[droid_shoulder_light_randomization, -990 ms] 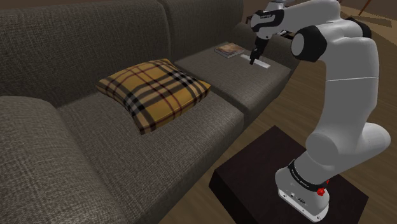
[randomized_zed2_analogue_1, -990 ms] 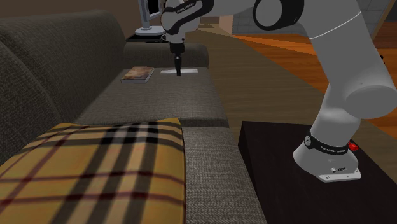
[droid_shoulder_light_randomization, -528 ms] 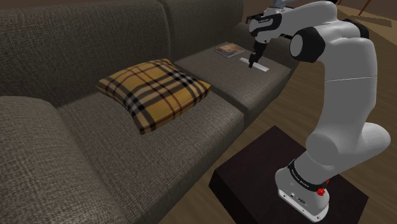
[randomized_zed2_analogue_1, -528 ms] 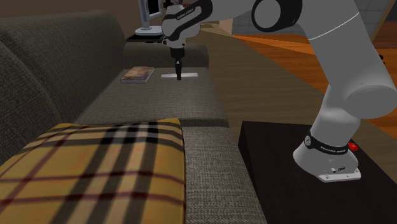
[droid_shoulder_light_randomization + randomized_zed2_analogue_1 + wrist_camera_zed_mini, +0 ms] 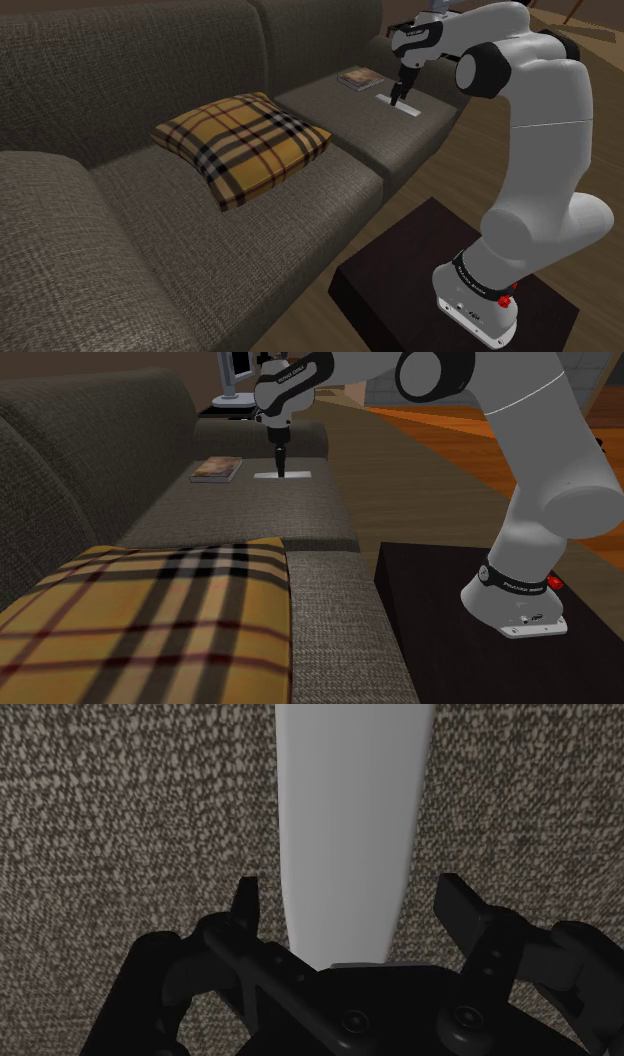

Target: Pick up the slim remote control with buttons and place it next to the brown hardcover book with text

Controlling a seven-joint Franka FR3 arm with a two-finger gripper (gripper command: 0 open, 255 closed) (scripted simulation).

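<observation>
Fingers [image 5: 248, 904] of my claw [image 5: 352, 909] stand apart, one along each long side of the remote [image 5: 352, 794]. They touch neither edge, so nothing is held yet. The remote, drawn plain pale grey, lies flat on the seat [image 5: 120, 824], straight under me.

The step in hand, as I judge it, is the grasp. To do it well I should keep centred across the slim width and go low enough that my pads meet the side edges rather than the top face, then close evenly. The body looks thin and the cushion soft, so a shallow or lopsided pinch could tip it or press it into the fabric. After that, lift straight up before travelling.

As for what holds what, the seat bears two things. In the shoulder view the remote [image 5: 405, 104] lies under my claw, and beyond it, nearer the backrest, is the book [image 5: 357, 77], apart from the remote. The bare fabric between them looks the likely place to set down. Farther along the sofa, well apart, rests a plaid pillow [image 5: 240, 145].
</observation>
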